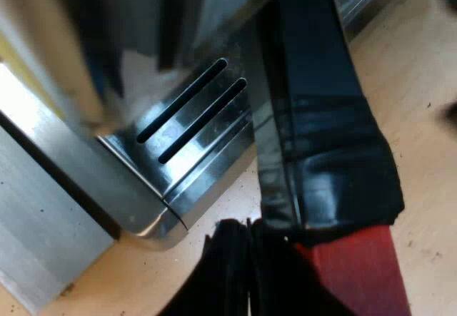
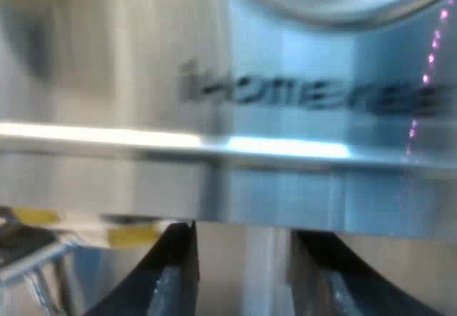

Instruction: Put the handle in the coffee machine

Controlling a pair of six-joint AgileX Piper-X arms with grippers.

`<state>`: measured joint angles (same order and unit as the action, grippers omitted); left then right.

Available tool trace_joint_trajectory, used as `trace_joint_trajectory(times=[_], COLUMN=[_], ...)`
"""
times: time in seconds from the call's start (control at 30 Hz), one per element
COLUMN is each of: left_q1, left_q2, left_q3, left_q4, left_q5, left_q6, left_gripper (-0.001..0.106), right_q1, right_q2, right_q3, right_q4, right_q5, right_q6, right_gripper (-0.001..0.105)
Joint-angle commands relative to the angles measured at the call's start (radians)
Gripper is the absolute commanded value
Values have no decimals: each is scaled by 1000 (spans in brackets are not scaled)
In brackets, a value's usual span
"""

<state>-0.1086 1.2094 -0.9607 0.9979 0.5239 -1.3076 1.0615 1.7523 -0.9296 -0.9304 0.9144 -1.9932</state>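
handle (image 1: 318,109) beside left gripper (image 1: 248,232), over drip tray (image 1: 187,160)

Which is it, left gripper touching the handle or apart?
Cannot tell. In the left wrist view the left gripper overlaps the handle's red end, hiding any gap.

Black handle (image 1: 314,116) ends in red; machine (image 1: 43,216) silver, slotted.

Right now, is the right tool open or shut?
Open. The right tool holds its two black fingers apart, with a bare gap between them and nothing gripped, close up against the espresso machine.
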Motion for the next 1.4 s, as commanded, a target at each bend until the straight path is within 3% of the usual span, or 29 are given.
trace_joint_trajectory(times=[0.03, 0.17, 0.3, 0.37, 0.4, 0.5, 0.6, 0.67, 0.77, 0.83, 0.87, 0.93, 1.0, 1.13, 1.4], left_q1=[-13, -13, -13, -13, -17, -35, -48, -48, -48, -48, -51, -98, -136, -233, -293], left_q2=[-22, -36, -54, -59, -72, -92, -114, -125, -139, -143, -143, -142, -142, -142, -142], left_q3=[-5, -2, -2, 0, 10, 46, 88, 96, 96, 96, 96, 96, 96, 96, 96], left_q4=[-23, -24, -19, -17, -24, -34, -85, -96, -86, -82, -80, -79, -75, -80, -142], left_q5=[59, 58, 58, 58, 56, 51, -7, 15, 27, 28, 28, 28, 28, -19, -15], left_q6=[-56, -75, -106, -107, -119, -133, -172, -191, -217, -217, -219, -215, -215, -215, -182], left_gripper=[0, 0, 0, 0, 0, 0, 0, 0, 0, 0, 0, 0, 0, 0, 0], right_q1=[10, 25, 42, 51, 69, 96, 145, 174, 212, 229, 232, 236, 236, 236, 236], right_q2=[-112, -212, -335, -368, -434, -525, -609, -666, -757, -818, -834, -891, -924, -985, -1061], right_q3=[85, 143, 192, 200, 208, 208, 208, 208, 208, 208, 208, 208, 208, 208, 208], right_q4=[43, 112, 254, 297, 401, 563, 679, 735, 840, 909, 930, 999, 1039, 1111, 1206], right_q5=[-12, -49, -68, -73, -110, -168, -180, -202, -299, -338, -341, -346, -347, -351, -351], right_q6=[0, 6, 53, 75, 122, 133, 135, 140, 211, 317, 332, 361, 363, 401, 422], right_gripper=[35, 35, 35, 35, 35, 35, 35, 35, 36, 47, 49, 63, 68, 69, 69])
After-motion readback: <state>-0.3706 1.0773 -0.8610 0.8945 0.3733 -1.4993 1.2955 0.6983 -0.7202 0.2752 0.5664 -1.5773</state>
